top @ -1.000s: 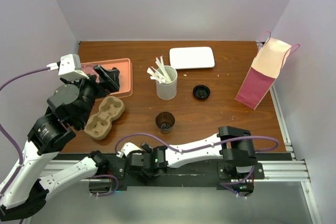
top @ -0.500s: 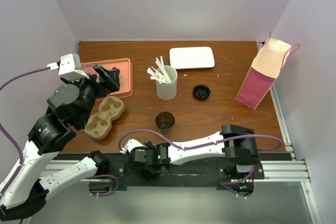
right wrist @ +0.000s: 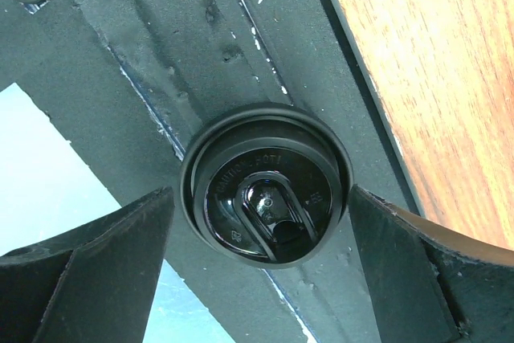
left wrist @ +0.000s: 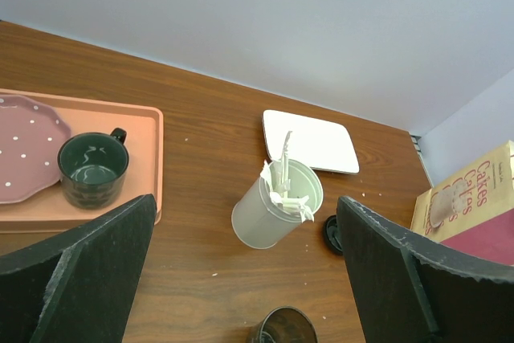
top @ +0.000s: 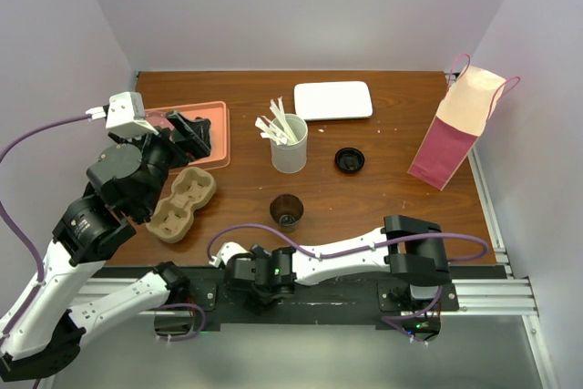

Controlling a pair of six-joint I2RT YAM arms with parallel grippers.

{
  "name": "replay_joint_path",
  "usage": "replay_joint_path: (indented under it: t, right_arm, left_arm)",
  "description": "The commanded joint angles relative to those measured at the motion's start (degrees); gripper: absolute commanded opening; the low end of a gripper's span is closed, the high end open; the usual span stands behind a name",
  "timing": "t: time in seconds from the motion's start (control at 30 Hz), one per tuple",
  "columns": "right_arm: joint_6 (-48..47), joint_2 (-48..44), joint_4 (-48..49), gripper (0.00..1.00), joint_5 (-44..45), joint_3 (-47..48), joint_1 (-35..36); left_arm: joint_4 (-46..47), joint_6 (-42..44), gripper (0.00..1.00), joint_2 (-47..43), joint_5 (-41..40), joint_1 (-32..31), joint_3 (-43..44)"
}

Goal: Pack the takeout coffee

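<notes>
Left wrist view: white cup (left wrist: 261, 222) holds stirrers (left wrist: 283, 178), dark cup (left wrist: 283, 328) uncovered; both arms' jaws spread.

Changes noted:

1. White-and-black left arm (top: 89, 225): shifted slightly up and to the right. The white camera block (top: 126, 108) on its wrist sits a touch farther from the near edge. The left hand (top: 189, 130) reaches a little farther over the salmon-pink plastic tray (top: 182, 104).
2. White-and-black right arm (top: 346, 257): the black elbow block (top: 414, 241) has moved slightly right. The right hand (top: 235, 271) has edged right along the near edge of the surface.
3. Purple cable loop (top: 241, 229) over the right wrist: arches slightly higher and farther right.
</notes>
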Motion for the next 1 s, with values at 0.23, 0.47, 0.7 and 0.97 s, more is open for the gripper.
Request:
replay_joint_path:
  t: [0.23, 0.47, 0.7, 0.97]
  right_arm:
    - [0.84, -1.38, 1.50, 0.90, -0.58, 0.41, -0.09]
    - [1.01, -0.77, 1.50, 0.87, -0.58, 0.33, -0.17]
    - [0.66, -0.15, 0.19, 0.93, 0.91, 1.38, -0.17]
    - [-0.22, 0.81, -1.05, 0.96, 1.09, 3.58, -0.17]
  left_arm:
    - [2.83, 1.76, 1.00, 0.13, -0.74, -0.04, -0.19]
    - [3.19, 2.38, 1.00, 0.05, -0.74, 0.05, -0.63]
    - [3.45, 2.55, 1.00, 0.05, -0.56, -0.04, -0.90]
    - [4.06, 3.34, 1.00, 0.14, -0.56, 0.05, -0.81]
